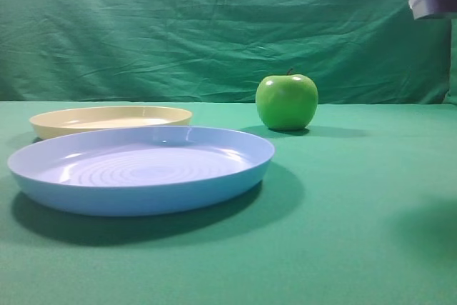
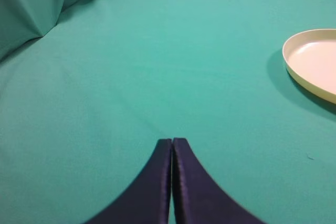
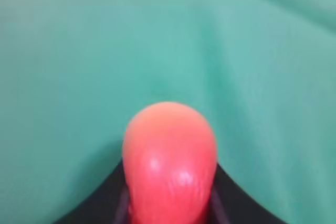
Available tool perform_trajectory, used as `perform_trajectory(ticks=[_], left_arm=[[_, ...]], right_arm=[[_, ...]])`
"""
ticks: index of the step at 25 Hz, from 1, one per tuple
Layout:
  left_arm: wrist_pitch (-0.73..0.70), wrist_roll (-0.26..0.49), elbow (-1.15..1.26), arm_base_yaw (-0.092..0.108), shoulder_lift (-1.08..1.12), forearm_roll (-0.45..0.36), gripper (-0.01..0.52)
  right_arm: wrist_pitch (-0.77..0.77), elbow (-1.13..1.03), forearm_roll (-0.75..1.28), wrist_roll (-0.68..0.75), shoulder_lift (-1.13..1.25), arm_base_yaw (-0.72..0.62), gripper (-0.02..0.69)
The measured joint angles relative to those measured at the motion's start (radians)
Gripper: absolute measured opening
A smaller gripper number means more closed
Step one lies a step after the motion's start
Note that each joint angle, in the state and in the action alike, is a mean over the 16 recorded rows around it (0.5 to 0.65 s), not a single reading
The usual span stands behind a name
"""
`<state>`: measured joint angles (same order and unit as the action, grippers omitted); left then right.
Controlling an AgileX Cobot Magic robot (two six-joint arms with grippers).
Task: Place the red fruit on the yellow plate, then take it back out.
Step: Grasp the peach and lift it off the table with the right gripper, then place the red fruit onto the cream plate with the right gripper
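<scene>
While fruit (image 3: 169, 163) sits wedged between right gripper (image 3: 170, 203) jaws at bottom centre of right wrist view, grip looks closed on it, ready for carry. Plate (image 1: 111, 120) waits empty, left of high view. Left gripper (image 2: 172, 182) pressed shut, holds nothing, idle.

This is a staged recording set, more lab or studio than home. A green cloth (image 1: 357, 198) covers the whole worktop, and a creased green backdrop (image 1: 178, 26) hangs behind it. The props are few and plain: a yellow plate (image 1: 50, 125), a light-blue plate (image 1: 143, 194), a green apple (image 1: 287, 101) and a red fruit.
</scene>
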<state>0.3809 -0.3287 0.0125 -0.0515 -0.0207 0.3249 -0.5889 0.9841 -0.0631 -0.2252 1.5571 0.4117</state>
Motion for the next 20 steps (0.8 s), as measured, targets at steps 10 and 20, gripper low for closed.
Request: perform_trajectory(ticks=[10,20], left_arm=[[0.000,0.000,0.000,0.000,0.000,0.000,0.000],[0.000,0.000,0.000,0.000,0.000,0.000,0.000]], right_arm=[[0.003,0.450,-0.089,-0.086,0.181,0.176,0.199],[0.019,0.803,-0.105,-0.138,0.533,0.305,0.199]])
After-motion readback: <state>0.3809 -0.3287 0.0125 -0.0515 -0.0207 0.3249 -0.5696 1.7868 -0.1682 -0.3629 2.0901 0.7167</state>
